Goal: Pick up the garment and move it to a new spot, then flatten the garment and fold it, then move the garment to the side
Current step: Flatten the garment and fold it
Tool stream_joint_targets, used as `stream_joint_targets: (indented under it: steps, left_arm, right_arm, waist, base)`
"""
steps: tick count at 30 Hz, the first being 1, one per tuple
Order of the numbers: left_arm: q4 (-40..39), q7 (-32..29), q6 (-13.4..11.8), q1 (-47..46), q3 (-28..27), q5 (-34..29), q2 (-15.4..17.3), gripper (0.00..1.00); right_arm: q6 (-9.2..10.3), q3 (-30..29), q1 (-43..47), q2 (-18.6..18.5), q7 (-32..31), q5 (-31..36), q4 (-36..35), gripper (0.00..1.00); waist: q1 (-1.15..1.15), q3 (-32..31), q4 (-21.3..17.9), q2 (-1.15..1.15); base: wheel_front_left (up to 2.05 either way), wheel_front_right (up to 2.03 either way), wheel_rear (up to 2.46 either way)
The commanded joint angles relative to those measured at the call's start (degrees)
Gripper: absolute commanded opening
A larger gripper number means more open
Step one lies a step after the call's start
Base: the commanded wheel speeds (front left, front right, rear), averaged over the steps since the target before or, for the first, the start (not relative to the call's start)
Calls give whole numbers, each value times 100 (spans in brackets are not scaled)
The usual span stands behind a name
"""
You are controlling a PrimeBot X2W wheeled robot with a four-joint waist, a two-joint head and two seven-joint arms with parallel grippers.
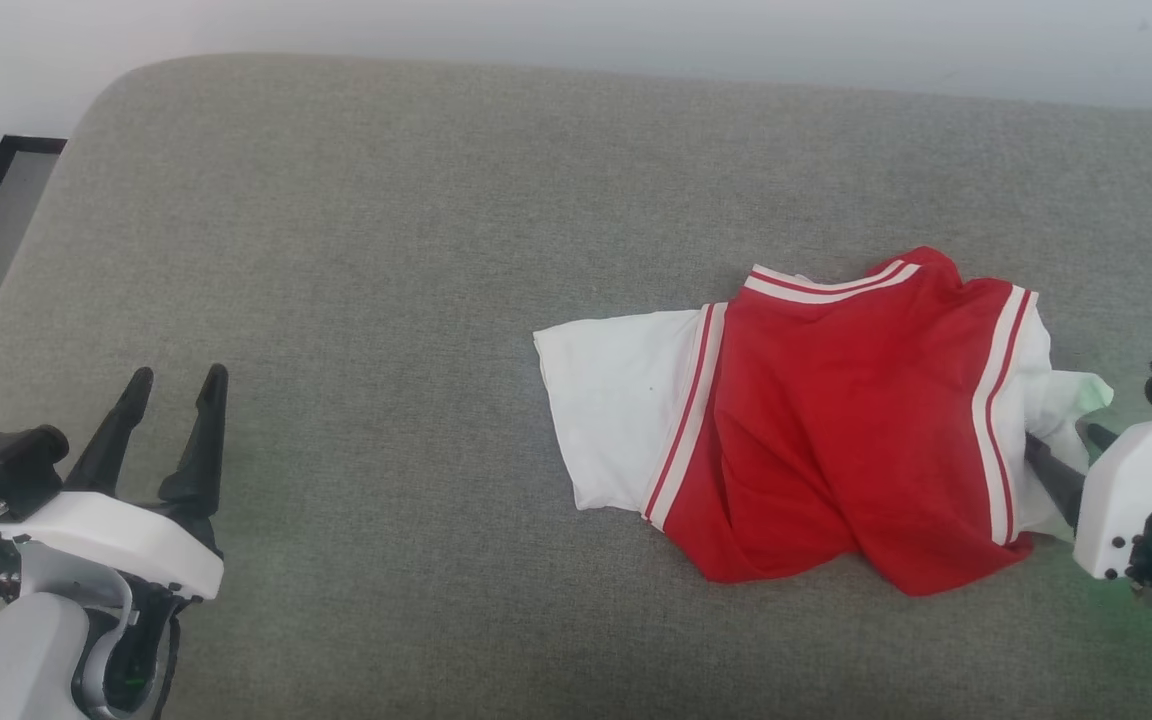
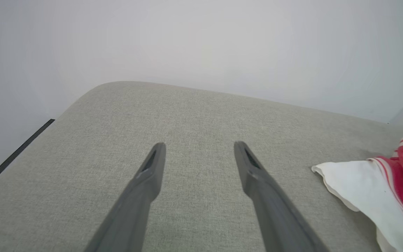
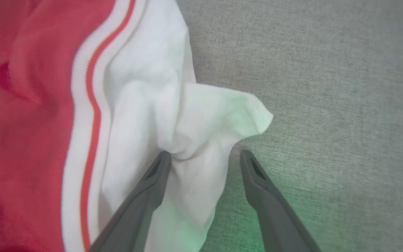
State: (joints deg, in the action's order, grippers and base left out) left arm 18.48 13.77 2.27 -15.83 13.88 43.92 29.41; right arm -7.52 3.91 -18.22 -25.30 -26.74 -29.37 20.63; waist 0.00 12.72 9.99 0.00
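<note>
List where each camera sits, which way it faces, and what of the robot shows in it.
Head view: on the head, looking forward and down at the grey cushion and the garment; left gripper lower left, right gripper at the right edge.
Left wrist view: on the left wrist, looking along its open fingers across the cushion toward the wall.
Right wrist view: on the right wrist, looking along its open fingers at the garment's white sleeve.
Shared: head and left wrist views both show the other sleeve.
</note>
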Motion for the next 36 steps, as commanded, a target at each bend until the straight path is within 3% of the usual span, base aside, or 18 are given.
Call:
stream_joint_targets:
  steps: [1, 6, 7, 9, 10, 16, 28, 36]
  left_arm:
    - [-25, 1, -17, -12, -3, 29, 21, 100]
    - [-59, -37, -19, -29, 37, 27, 24, 100]
    - [-64, -29, -17, -42, 45, 27, 20, 100]
    - [-73, -41, -6, -70, 68, 19, 20, 100]
    - [-74, -42, 1, -83, 77, 21, 17, 100]
    - [-42, -43, 16, -98, 112, 22, 26, 100]
    - [-95, -39, -25, -136, 91, 50, 117, 100]
    - [-56, -35, 3, -213, 117, 73, 110, 100]
  right_arm:
    - [6, -20, -36, -32, 7, -39, -46, 100]
    - [6, -135, -83, -77, 18, 18, -16, 100]
    - [6, -145, -87, -70, 10, 37, 18, 87]
    - [6, -200, -117, -27, 41, 94, 128, 4]
    - [6, -204, -122, -5, 22, 129, 201, 0]
    - [8, -273, -306, 90, 181, 179, 420, 0]
    - [8, -803, -182, -239, 170, 206, 225, 0]
    - [8, -1151, -34, -102, 68, 314, 475, 0]
  waist:
    - [0, -6, -16, 0]
    - [0, 4, -23, 0]
    - [0, 11, -16, 0]
    - [0, 28, 2, 0]
    - [0, 36, 11, 0]
    - [0, 74, 24, 0]
    - [0, 164, -115, 0]
    - [0, 241, -150, 0]
  base:
    - [0, 0, 0]
    - [0, 0, 0]
    - [0, 0, 0]
    - [0, 0, 0]
    - [0, 0, 0]
    - [0, 0, 0]
    - [0, 0, 0]
    - [0, 0, 0]
